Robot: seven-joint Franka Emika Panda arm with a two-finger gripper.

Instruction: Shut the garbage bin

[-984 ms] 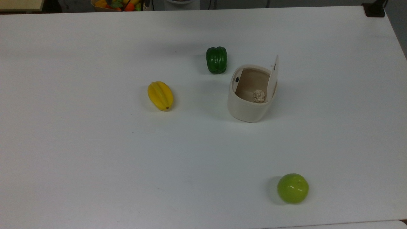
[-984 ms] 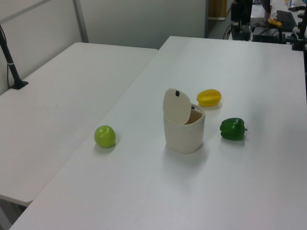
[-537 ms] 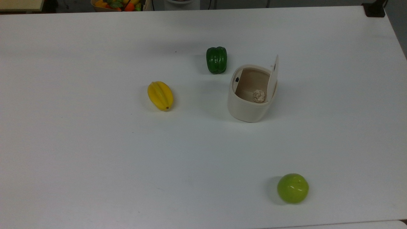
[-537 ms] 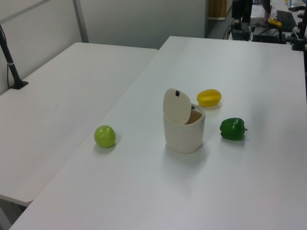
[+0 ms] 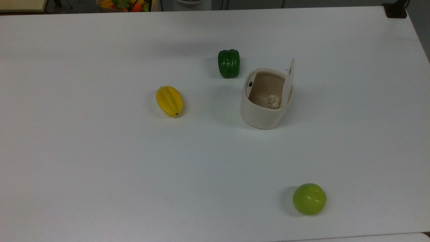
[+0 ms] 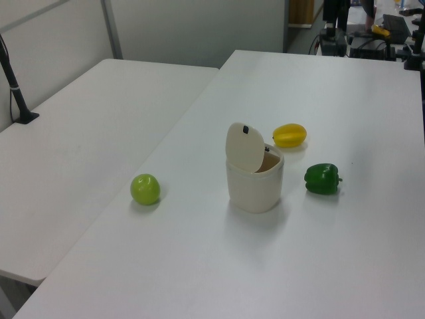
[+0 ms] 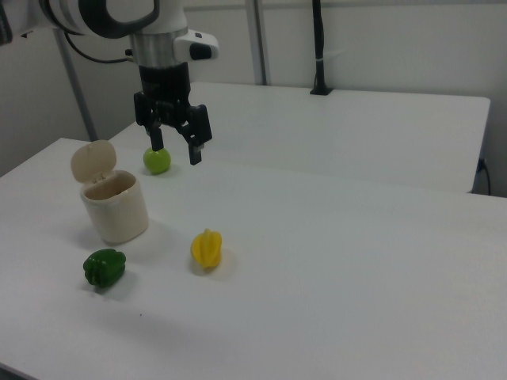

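**A:** so has anything moved compared to a second ago?

**B:** honestly nothing on the white table [image 5: 100, 168]. The small cream-white plastic garbage bin [image 5: 263, 114] sits right where it was, flat hinged lid [image 5: 288, 80] still standing up, tan inside open, with a little crumpled beige paper wad [image 5: 273, 101] at the bottom. The glossy dark green bell pepper [image 5: 228, 63], the ribbed yellow starfruit [image 5: 169, 101] and the round lime-green apple [image 5: 309, 198] haven't budged either.

**A:** and the arm?

**B:** in the right view the black two-finger gripper [image 7: 177, 150] hangs up in the air pointing down, fingers [image 7: 196, 146] clearly apart with nothing between them. The bin [image 7: 116, 207] is below the fingers and off toward the right view's left, well apart from them, lid [image 7: 93, 161] tipped back. The apple [image 7: 157, 161] is behind the fingertips, partly covered by one. The starfruit [image 7: 207, 248] lies lower down, roughly under the fingers, and the pepper [image 7: 104, 267] is further down toward the right view's left.

**A:** so the bin isn't closed.

**B:** nope, wide open in the left view [image 6: 255, 189] too.
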